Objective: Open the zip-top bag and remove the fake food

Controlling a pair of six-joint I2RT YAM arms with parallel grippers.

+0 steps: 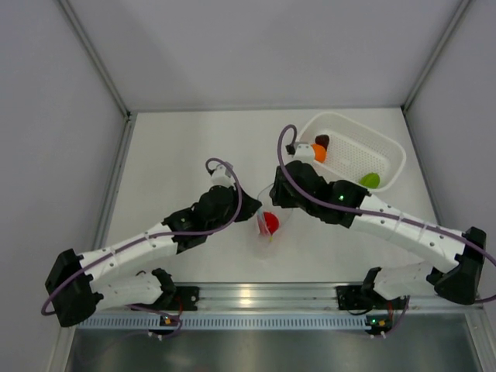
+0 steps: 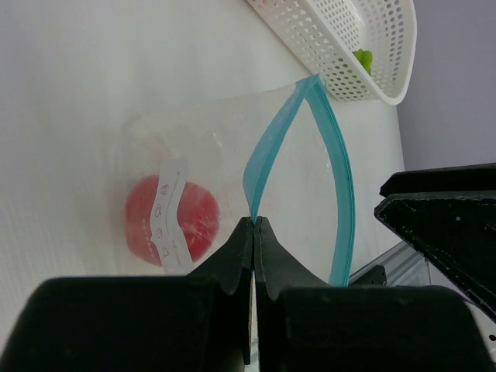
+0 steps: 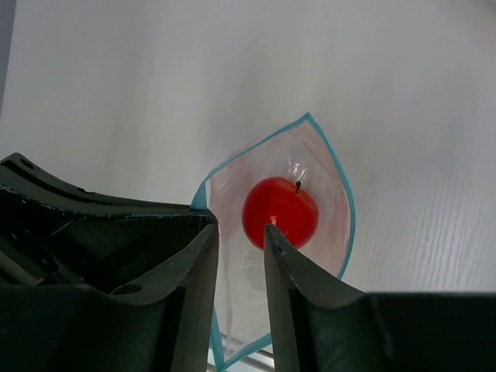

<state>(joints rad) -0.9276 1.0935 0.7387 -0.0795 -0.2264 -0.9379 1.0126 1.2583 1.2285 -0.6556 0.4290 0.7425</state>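
Observation:
The zip-top bag (image 1: 267, 236) lies in the middle of the table, its teal zip strip (image 2: 341, 178) spread open. A red ball (image 3: 280, 211) of fake food sits inside it (image 2: 143, 221). My left gripper (image 2: 254, 221) is shut on one side of the zip strip and holds the mouth apart. My right gripper (image 3: 239, 226) hangs just above the bag's mouth, its fingers a narrow gap apart with nothing pinched between them. An orange ball (image 1: 318, 152), a dark maroon piece (image 1: 322, 140) and a lime-green piece (image 1: 370, 180) lie in the basket.
The white perforated basket (image 1: 387, 147) stands at the back right, close behind the right arm. It also shows at the top of the left wrist view, where the basket's wall (image 2: 341, 39) is seen. An aluminium rail (image 1: 256, 294) runs along the near edge.

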